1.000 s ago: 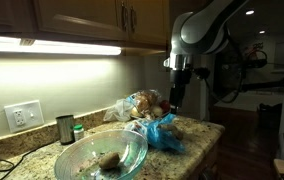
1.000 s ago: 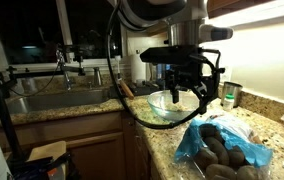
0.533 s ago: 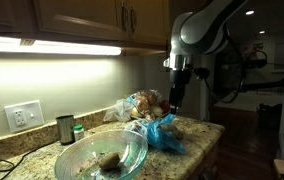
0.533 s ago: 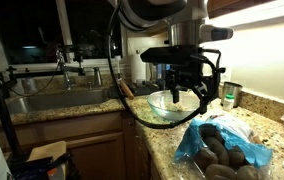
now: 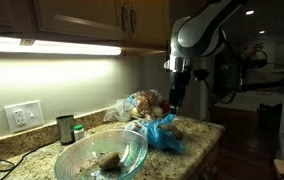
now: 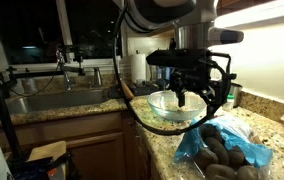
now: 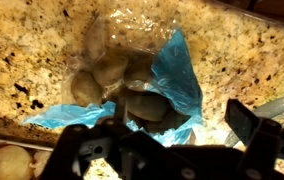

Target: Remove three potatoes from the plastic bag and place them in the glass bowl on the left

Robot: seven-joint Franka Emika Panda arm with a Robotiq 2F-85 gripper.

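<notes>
Wrist view: pincer [image 7: 160, 148] is spread wide with nothing between the fingers, hanging above the bag [image 7: 177, 75] at mid-frame. The bag lies on the speckled tabletop [image 7: 22, 50]. It is clear film over the pile, with blue plastic splayed out below and to the right. Several potatoes [image 7: 110, 72] show inside, packed against each other.

In an exterior view the bowl [image 5: 82, 148] sits lower centre, just beside the bag. At least one potato [image 5: 109, 160] is in it; I can't get an exact count through the glass. A tan round shape also shows in the lower-left corner of the wrist view, and I can't tell what it lies in.

My read: the task is partway done and the current step is the reach for the next potato.

The next move looks like a straight descent onto a potato at the exposed edge of the pile. The fingers should straddle its short axis and stay clear of the film.

Risks:
- Pinching plastic along with the potato would drag the whole bag up.
- Neighbouring potatoes may roll when one is pulled out.

Around the scene:
- A dark cup [image 5: 65, 128] and a green-capped bottle [image 5: 78, 132] stand behind the bowl, left of frame, well off the path.
- A second clear bag [image 5: 140, 103] sits behind the blue one by the wall.
- The sink [image 6: 52, 100] is at left in an exterior view.

Nothing stands between the pincer and the bag. The hop from bag to bowl looks short and unobstructed.
</notes>
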